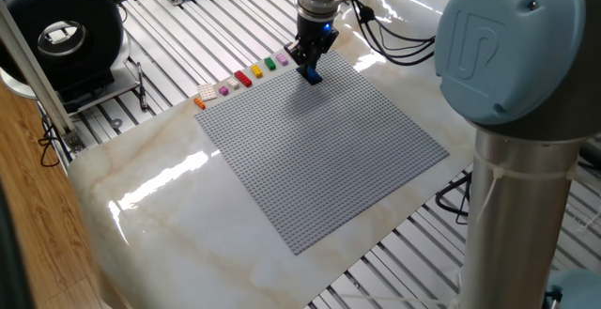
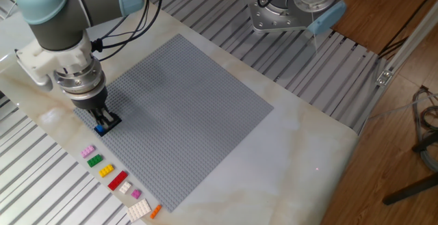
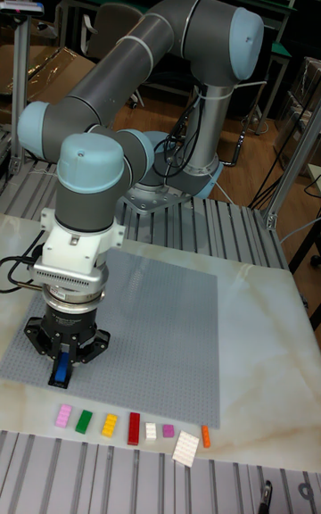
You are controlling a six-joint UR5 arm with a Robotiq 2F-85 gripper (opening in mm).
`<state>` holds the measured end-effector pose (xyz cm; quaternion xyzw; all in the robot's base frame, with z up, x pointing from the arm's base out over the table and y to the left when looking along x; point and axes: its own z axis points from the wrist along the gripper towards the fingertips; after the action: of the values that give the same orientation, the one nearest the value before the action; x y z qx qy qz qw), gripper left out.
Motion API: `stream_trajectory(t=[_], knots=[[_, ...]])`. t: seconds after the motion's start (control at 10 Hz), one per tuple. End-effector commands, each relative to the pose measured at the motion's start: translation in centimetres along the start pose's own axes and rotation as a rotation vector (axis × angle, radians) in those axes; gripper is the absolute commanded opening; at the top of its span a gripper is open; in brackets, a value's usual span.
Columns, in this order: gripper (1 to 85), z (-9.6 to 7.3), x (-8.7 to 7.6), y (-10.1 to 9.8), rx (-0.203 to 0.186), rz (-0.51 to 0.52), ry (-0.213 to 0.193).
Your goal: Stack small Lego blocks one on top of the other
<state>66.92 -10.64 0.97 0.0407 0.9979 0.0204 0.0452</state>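
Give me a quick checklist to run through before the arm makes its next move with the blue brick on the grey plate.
1. Blue brick between the fingers of the gripper: ok, it sits in the jaws in the tall fixed view.
2. Dark brick under it on the grey baseplate: ok, seen near the plate's edge.
3. Blue brick fully pressed onto the dark one: cannot tell, the fingers hide the joint.
4. Spare bricks lined up off the plate: ok, the green brick, yellow brick and red brick lie in a row on the table.
5. Row of spares apart from the gripper: ok, a gap shows between them.
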Motion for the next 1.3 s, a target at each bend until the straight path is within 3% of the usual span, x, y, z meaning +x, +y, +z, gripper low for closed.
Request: stream_trajectory(t=[0.0,0.2,0.8,1.2], knots=[[31.0,0.01,-0.11,0.20,-0.021,-0.020,-0.013],[35.0,0.01,-0.11,0.21,-0.026,-0.028,-0.014],[34.3,-0.32,0.43,-0.23,-0.008,-0.016,0.000],[32.3,-0.06,-0.19,-0.13,-0.012,-0.013,-0.023]])
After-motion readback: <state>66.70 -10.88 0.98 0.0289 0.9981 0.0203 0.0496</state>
